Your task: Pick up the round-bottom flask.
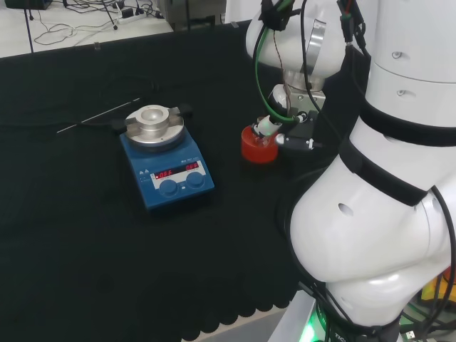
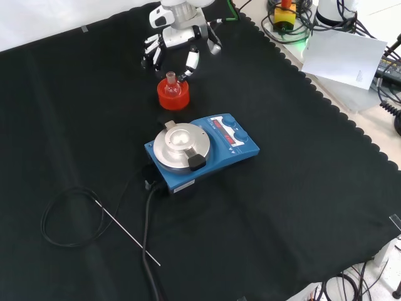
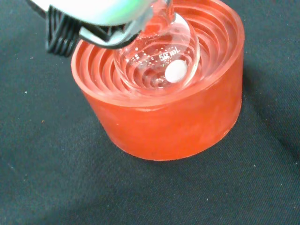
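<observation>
Bench: a black cloth [image 2: 301, 207] covers the whole work surface, scalloped along its edge in the front view.
Arm: big white links [image 1: 385, 214] stand at the right of the head view, reaching over the bench.
Stirrer plate: a blue hotplate stirrer [image 2: 200, 150] with a round metal top sits near the middle of the cloth, well apart from the hand; a black cable [image 2: 69, 219] and a thin rod [image 2: 125, 232] lie nearer the camera in the front view.
Stand: a red ribbed ring [image 2: 172, 95] rests on the cloth, farther off than the stirrer in the front view and to its right in the head view.
Flask: the round-bottom flask [image 3: 161, 61], clear glass, sits upright in the stand's ribbed hollow, neck pointing straight up; a small white marking spot is printed on the bulb.
Hand: the hand [image 2: 178, 47] hangs just above and behind the stand in the front view, fingers spread and relaxed, holding nothing; one fingertip [image 2: 190, 63] is close beside the flask's neck [image 2: 170, 78].
Key relation: the flask lies directly below the fingers, its long axis vertical, so the neck stands up into the gap between fingers and thumb.
Judgement: the coming move probably needs the fingers to curl round the neck, then lift straight up along that axis to clear the stand.
</observation>
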Motion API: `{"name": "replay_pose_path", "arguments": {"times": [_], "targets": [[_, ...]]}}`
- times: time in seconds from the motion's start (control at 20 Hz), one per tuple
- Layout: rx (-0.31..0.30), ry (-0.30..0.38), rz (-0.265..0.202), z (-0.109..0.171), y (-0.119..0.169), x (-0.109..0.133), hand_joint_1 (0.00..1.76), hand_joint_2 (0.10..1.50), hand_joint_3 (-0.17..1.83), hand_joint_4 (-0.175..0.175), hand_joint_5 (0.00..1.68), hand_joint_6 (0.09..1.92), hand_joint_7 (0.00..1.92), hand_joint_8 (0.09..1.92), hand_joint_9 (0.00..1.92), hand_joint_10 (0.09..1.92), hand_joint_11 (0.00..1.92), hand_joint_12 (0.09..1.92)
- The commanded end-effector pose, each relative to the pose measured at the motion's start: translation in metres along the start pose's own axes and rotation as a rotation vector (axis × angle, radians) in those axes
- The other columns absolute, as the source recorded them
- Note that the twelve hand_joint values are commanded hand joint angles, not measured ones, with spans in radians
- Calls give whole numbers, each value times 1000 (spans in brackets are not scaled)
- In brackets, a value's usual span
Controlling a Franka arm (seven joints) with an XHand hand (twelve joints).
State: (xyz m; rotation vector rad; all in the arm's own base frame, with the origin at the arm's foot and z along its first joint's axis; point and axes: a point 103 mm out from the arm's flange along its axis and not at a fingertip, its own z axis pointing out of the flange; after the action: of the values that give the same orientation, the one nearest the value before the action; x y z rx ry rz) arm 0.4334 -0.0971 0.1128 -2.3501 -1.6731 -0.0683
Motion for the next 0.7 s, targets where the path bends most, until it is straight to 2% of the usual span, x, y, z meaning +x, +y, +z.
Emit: {"name": "replay_pose_path", "arguments": {"times": [0.05, 0.6, 0.65, 0.7], "targets": [[4, 1, -1, 1, 0, 0, 954, 588, 626, -37, 898, 746, 316, 677, 490, 658, 116, 1389], [-1, -20, -8, 0, 3, 5, 951, 620, 639, -50, 955, 745, 330, 679, 509, 653, 133, 1384], [-7, -29, -7, -1, 3, 5, 993, 702, 553, 31, 1019, 772, 338, 682, 517, 651, 138, 1385], [-12, -34, -6, -1, 2, 6, 1030, 767, 476, 96, 1077, 779, 347, 684, 528, 648, 146, 1383]]}}
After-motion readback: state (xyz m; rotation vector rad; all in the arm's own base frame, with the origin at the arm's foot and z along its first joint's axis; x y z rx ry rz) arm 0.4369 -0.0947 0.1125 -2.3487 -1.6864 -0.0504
